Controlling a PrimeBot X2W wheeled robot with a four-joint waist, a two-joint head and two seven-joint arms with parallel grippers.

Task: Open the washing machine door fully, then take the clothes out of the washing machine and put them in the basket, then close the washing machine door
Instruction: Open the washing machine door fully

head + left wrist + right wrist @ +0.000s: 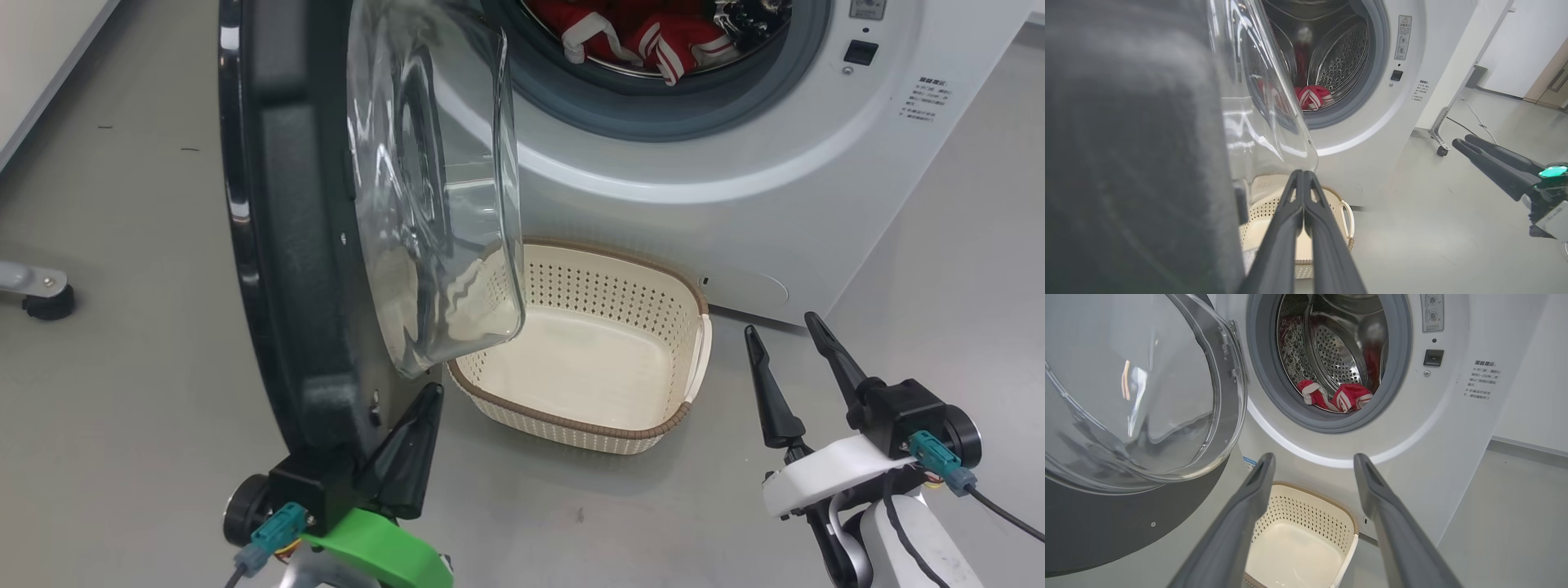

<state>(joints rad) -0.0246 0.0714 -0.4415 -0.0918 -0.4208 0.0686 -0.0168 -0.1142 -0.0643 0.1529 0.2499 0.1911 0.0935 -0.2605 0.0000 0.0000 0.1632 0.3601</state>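
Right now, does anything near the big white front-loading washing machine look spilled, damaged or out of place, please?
Nothing stands out. The round glossy black door stands open, red-and-white striped clothes lie inside the steel drum, and the cream perforated plastic basket sits upright and empty.

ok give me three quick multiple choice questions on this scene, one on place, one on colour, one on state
1. Where is the basket?
A. on the floor in front of the washing machine
B. on top of the machine
C. hanging from a gripper

2. What colour are the clothes in the washing machine?
A. blue with yellow dots
B. red with white stripes
C. plain green

3. How is the right gripper?
A. shut on the clothes
B. shut on the basket's handle
C. open and empty

Answers:
1. A, the basket stands on the floor below the machine's front.
2. B, red fabric with white stripes lies in the opening.
3. C, its jaws stand apart with nothing between them.
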